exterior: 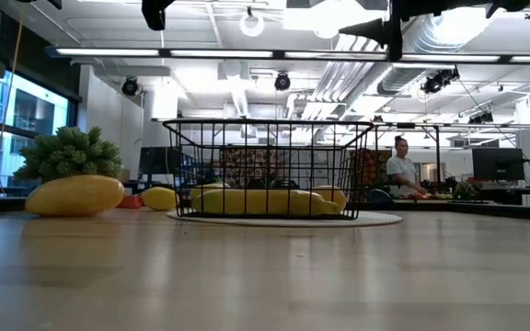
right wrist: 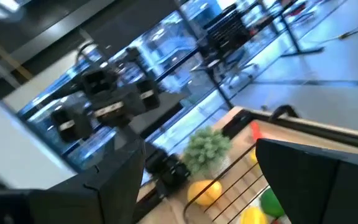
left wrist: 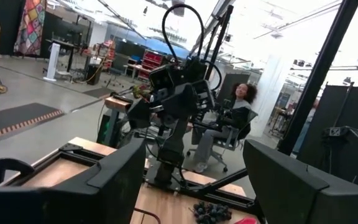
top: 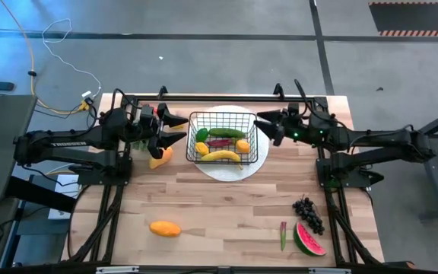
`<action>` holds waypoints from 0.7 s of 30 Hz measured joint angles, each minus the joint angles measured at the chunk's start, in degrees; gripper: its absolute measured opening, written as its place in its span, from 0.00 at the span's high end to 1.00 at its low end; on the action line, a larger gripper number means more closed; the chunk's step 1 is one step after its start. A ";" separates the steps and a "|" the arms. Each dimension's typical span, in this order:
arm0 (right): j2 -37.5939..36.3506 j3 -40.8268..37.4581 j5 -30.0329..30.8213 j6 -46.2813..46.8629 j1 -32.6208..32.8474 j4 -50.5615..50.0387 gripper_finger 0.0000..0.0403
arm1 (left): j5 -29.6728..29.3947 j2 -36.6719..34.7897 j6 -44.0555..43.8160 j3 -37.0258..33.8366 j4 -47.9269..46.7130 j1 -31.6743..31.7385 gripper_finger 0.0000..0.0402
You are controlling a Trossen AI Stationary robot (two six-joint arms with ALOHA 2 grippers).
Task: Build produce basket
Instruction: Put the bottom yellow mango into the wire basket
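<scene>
- The basket (top: 219, 135), a black wire-mesh rectangle with open grid sides, is seen standing on a round white plate (top: 258, 160) at the middle of the far half of the wooden table (top: 226, 205)
- Inside the basket are shown a yellow banana (top: 220, 156) along the near side, a green cucumber (top: 226, 132) along the far side, a red piece (top: 220, 142) between them, a lime (top: 202, 135), a lemon (top: 201, 148) and an orange fruit (top: 242, 145)
- The left gripper (top: 179, 128) is held in the air just left of the basket, fingers spread, grasping nothing
- The right gripper (top: 264, 125) is held in the air just right of the basket, fingers spread wide and empty
- An orange mango (top: 160, 157) lies below the left gripper; a second mango (top: 165, 228) lies near the front edge
- Dark grapes (top: 308, 213), a watermelon slice (top: 309, 240) and a slim green-and-red piece (top: 283, 235) are seen at the front right, well apart from the basket
</scene>
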 joint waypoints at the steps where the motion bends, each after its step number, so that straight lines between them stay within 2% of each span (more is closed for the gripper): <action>1: 0.10 0.00 1.41 0.44 0.00 -0.02 0.28 | 0.00 0.00 -0.03 0.00 0.00 0.00 0.35; 4: 0.15 0.00 2.09 0.93 -0.05 -0.63 0.28 | 0.03 0.00 -0.04 0.00 0.00 -0.04 0.35; 10: 0.13 0.00 -7.31 -12.31 0.80 0.82 0.28 | 0.26 0.00 0.42 0.00 0.00 -0.03 0.35; 14: 0.18 0.00 -7.43 -23.81 2.73 0.19 0.28 | 0.28 0.00 2.83 0.00 0.00 -0.02 0.35; 21: 0.18 0.00 -7.35 -27.22 3.25 0.23 0.28 | 0.29 0.00 5.61 0.00 0.01 -0.02 0.35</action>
